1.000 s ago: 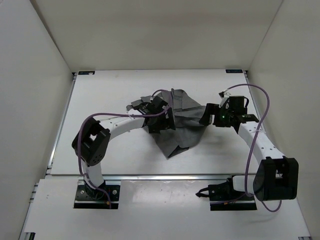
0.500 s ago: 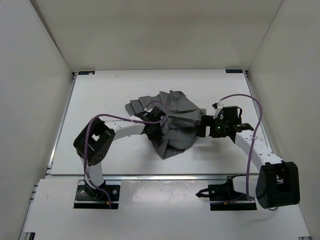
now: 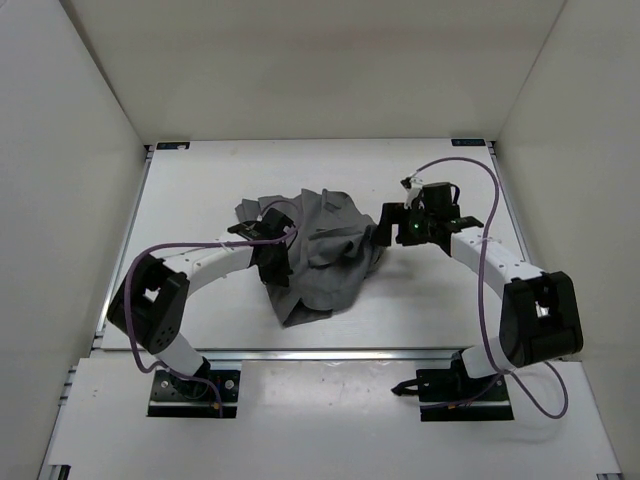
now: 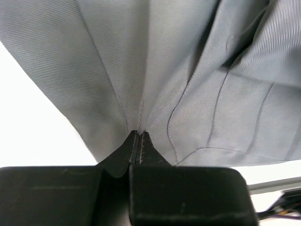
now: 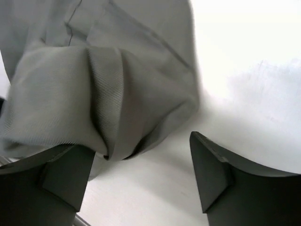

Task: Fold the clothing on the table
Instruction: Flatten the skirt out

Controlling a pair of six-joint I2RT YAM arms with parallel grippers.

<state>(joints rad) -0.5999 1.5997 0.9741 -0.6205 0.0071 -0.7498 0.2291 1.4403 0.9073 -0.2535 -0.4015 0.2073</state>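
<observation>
The dark-grey clothing (image 3: 325, 250) lies bunched and wrinkled in the middle of the white table (image 3: 200, 180). My left gripper (image 3: 273, 262) sits at its left side. In the left wrist view, that gripper (image 4: 138, 135) is shut, pinching a fold of the clothing (image 4: 188, 75), with creases fanning out from the tips. My right gripper (image 3: 386, 229) is at the garment's right edge. The right wrist view has this gripper (image 5: 141, 165) open, a rolled hem of the clothing (image 5: 94, 89) resting against the left finger (image 5: 66, 174) and bare table (image 5: 244, 70) between the fingers.
A metal rail (image 3: 330, 352) runs along the table's near edge, just ahead of both arm bases. White walls close in the left, right and far sides. Purple cables (image 3: 480, 175) loop over each arm.
My left gripper shut on the fabric and drew back to the left, dragging the garment that way. The right arm swung in toward the garment's right edge, its jaws narrowing slightly.
</observation>
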